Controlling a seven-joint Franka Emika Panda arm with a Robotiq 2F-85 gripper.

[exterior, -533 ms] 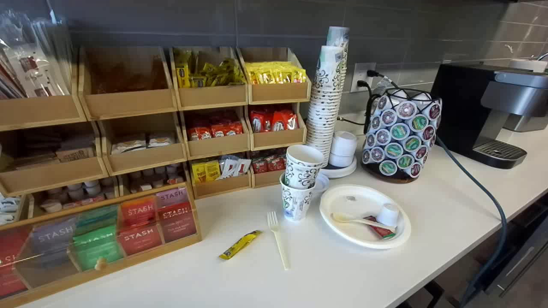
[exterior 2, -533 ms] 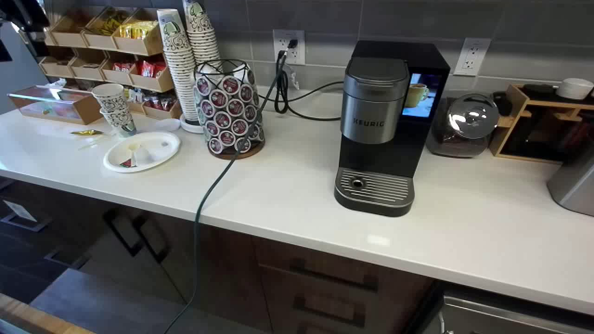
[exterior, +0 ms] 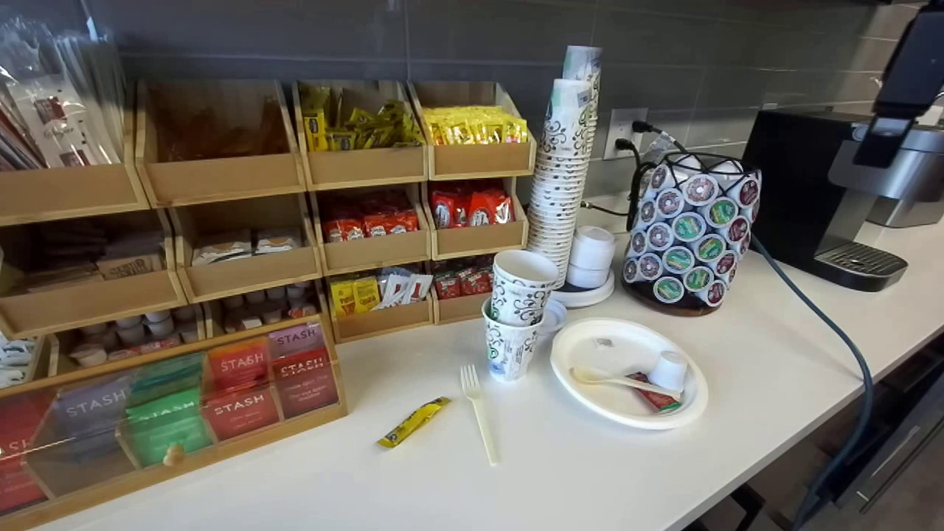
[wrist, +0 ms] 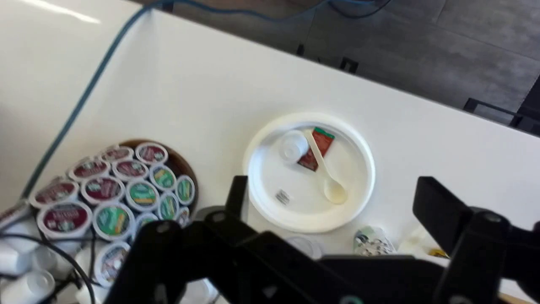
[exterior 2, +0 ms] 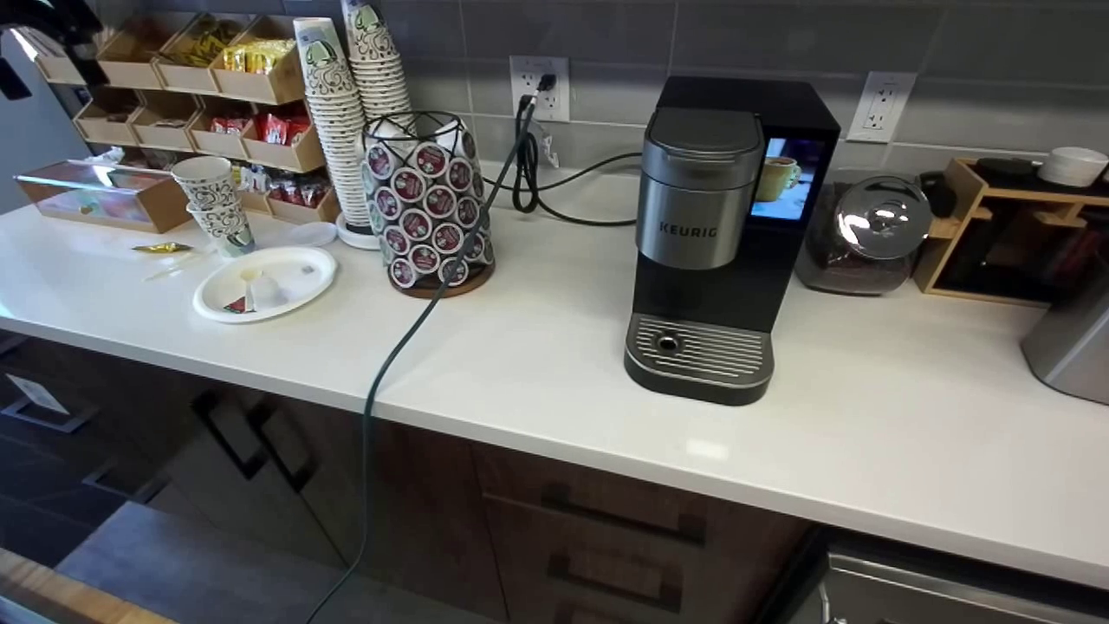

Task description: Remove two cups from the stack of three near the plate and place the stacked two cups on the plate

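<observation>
The stack of three [exterior: 510,350] stands upright beside the plate, white with dark scroll print. The two cups [exterior: 525,291] form its upper part, sitting in the lower cup; their separate rims cannot be told apart. The stack also shows in an exterior view [exterior 2: 217,208], and partly in the wrist view [wrist: 372,242], where the gripper body hides the rest. The plate [exterior: 571,394] is round and white; it also shows in the wrist view [wrist: 367,185]. My gripper [wrist: 333,185] is open and empty, above the plate's near side. Part of it shows in an exterior view [exterior 2: 52,78].
On the plate lie a spoon [wrist: 335,190], a red packet [wrist: 310,162] and a small white creamer cup [wrist: 293,146]. A tall cup column [exterior: 557,199] and a pod carousel [exterior: 693,236] stand behind. A fork [exterior: 479,413] and yellow packet [exterior: 414,422] lie in front. A cable [exterior 2: 407,338] crosses the counter.
A dark part of the arm has come into view at the upper right of an exterior view. The gripper has shifted slightly upward in an exterior view. Cups and plate have not moved.
</observation>
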